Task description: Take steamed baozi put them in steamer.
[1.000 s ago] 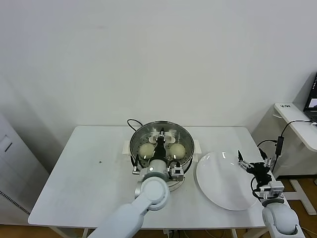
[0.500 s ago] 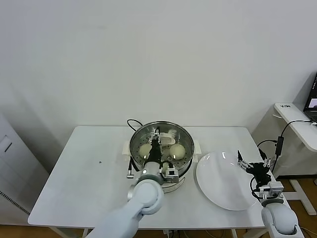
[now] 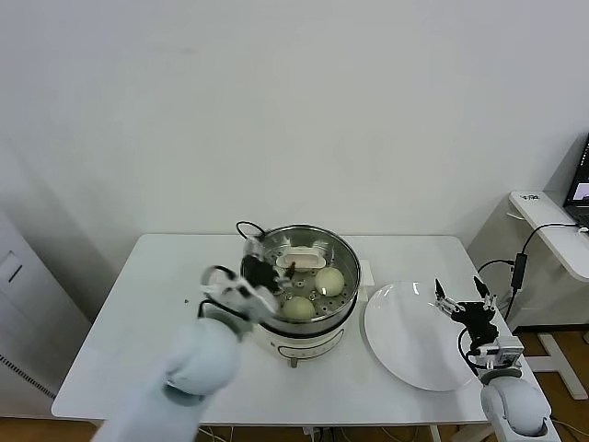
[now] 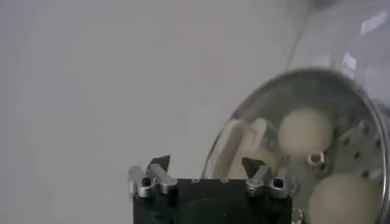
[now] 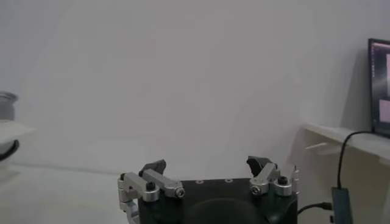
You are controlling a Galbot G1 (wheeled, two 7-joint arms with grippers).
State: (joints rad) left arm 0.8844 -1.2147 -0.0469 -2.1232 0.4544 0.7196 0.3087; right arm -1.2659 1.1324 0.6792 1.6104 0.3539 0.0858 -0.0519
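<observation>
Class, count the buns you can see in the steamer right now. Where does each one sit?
2: one bun on the steamer's right side, one bun at its front. The left gripper may hide others.

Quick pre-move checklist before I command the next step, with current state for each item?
1. Left end effector clear of the steamer interior: ok, it is at the left rim.
2. Left end effector empty: ok, open, nothing between the fingers.
3. Baozi in steamer: two visible; full count cannot tell.
4. White plate holds no baozi: ok.
5. Right end effector parked open past the plate's right edge: ok.
</observation>
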